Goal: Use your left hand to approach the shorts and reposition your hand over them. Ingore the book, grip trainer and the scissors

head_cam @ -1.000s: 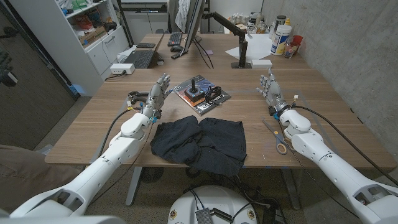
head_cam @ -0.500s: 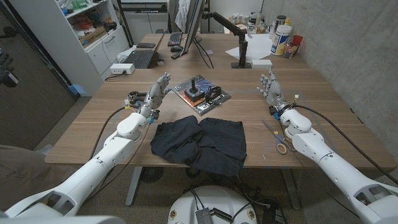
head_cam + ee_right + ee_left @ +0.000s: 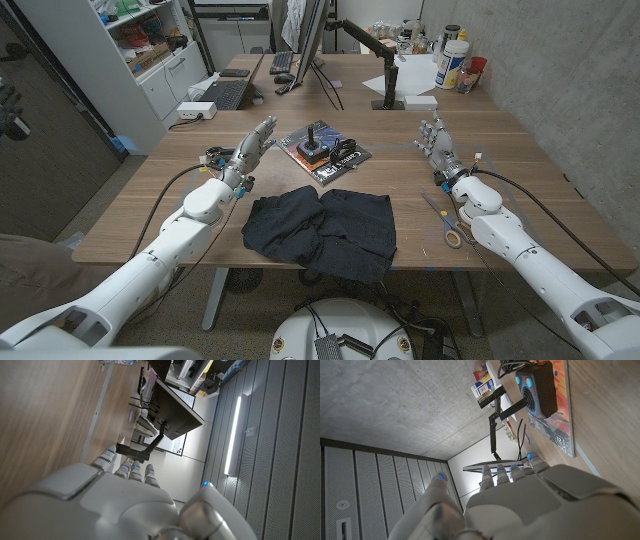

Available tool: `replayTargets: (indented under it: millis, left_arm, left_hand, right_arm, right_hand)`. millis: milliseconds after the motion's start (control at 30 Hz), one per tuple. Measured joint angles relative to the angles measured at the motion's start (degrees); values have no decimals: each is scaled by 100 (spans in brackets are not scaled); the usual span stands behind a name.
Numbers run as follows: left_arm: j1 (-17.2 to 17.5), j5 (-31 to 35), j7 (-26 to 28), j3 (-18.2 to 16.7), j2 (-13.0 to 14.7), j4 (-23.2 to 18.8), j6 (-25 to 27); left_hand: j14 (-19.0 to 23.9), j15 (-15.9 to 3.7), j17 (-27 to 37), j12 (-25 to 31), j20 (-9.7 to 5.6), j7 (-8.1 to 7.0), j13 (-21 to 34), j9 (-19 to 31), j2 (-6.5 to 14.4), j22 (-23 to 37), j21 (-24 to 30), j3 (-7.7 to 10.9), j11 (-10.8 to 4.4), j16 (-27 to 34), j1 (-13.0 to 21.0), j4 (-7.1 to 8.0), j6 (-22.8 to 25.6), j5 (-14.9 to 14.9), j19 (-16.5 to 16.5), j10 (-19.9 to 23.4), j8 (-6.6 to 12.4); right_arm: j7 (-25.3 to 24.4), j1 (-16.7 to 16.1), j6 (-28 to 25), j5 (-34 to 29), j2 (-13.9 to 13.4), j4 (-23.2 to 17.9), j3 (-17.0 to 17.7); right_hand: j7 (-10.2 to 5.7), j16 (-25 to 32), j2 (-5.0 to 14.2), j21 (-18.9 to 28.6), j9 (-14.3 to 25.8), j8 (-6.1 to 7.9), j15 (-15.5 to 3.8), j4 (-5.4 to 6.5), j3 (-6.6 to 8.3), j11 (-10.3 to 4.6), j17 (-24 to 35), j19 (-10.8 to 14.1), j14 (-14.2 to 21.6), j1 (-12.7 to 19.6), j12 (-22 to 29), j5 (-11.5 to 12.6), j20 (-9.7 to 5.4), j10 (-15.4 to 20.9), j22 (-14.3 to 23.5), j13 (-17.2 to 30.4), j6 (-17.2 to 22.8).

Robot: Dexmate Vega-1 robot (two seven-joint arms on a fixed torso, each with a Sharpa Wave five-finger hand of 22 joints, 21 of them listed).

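Left robot hand [image 3: 248,152] has drifted leftward — fingers apart, empty, still beside the shorts [image 3: 322,232], not over them.

The black crumpled shorts [image 3: 325,232] hang over the wooden table's [image 3: 150,205] near edge — the overhanging part's underside is hidden.

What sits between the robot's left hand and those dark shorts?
Nothing visible. The left hand is open beside the shorts, with only bare table between them. The book lies farther back and the scissors beyond the shorts, both off the path.
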Motion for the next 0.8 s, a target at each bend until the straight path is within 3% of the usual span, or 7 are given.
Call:
replayTargets:
  millis: [200, 800]
  left_arm:
    - [4, 124, 0, 26, 108, -73, -41]
    - [9, 1515, 367, 142, 495, -278, -447]
  left_hand:
    - [20, -20, 0, 0, 0, -50, 0, 0, -6, 0, 0, 6, 0, 0, 6, -39, 51, 0, 0, 0, 0]
    - [-17, -61, 1, 23, -53, -92, 1, 0, -35, 1, 0, 0, -22, 0, 36, -93, 92, 0, -8, 22, 0]
  right_arm:
    - [6, -2, 0, 4, -6, 0, 2]
    - [-77, -93, -16, -5, -43, -115, 23]
  right_hand:
    - [0, 0, 0, 0, 0, 0, 0, 0, 0, 0, 0, 0, 0, 0, 0, 0, 0, 0, 0, 0, 0]
    - [0, 0, 0, 0, 0, 0, 0, -24, -24, -1, -14, 1, 1, 0, 0, 0, 0, 0, 0, 0, 0]
